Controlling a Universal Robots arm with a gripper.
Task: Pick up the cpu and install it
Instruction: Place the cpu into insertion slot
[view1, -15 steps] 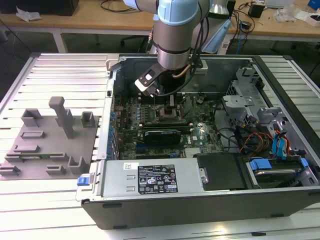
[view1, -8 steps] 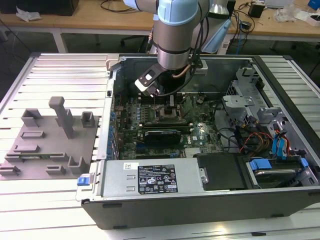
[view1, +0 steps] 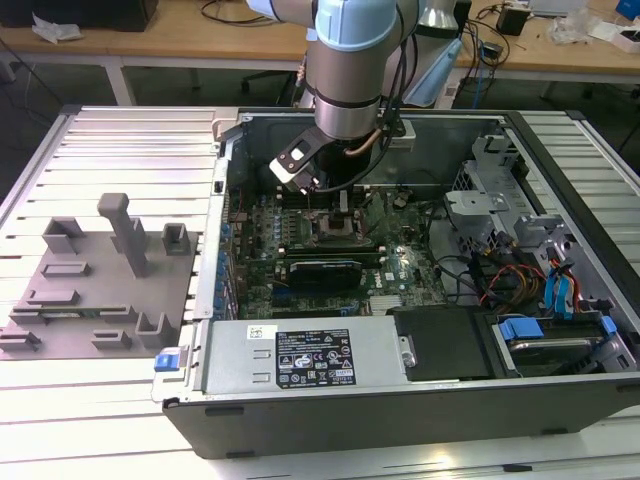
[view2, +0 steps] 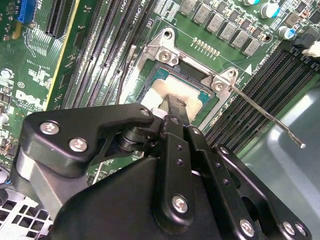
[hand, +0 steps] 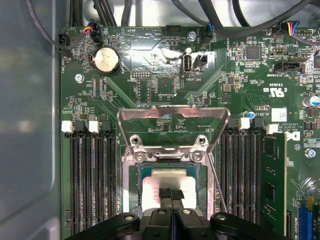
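while down inside the case (view1: 420, 415), gripper (hand: 170, 193) fingers (view2: 175, 107) tight together, tips on the cpu (hand: 150, 187) in the open socket (hand: 167, 149)

Open computer case (view1: 420, 420) lies flat on the ribbed metal bench (view1: 120, 130). On the exterior view's left, apart from the case, I note a grey plastic tray (view1: 90, 300) with upright posts, one tall post (view1: 125, 230) near its middle. Silver power supply (view1: 300, 355) runs along the case's near wall, with a blue clip (view1: 170, 358) at its corner. Green motherboard (hand: 150, 60) carries a coin battery (hand: 106, 59) and black memory slots (hand: 92, 180). A thin metal lever (view2: 265, 112) stands raised off the board.
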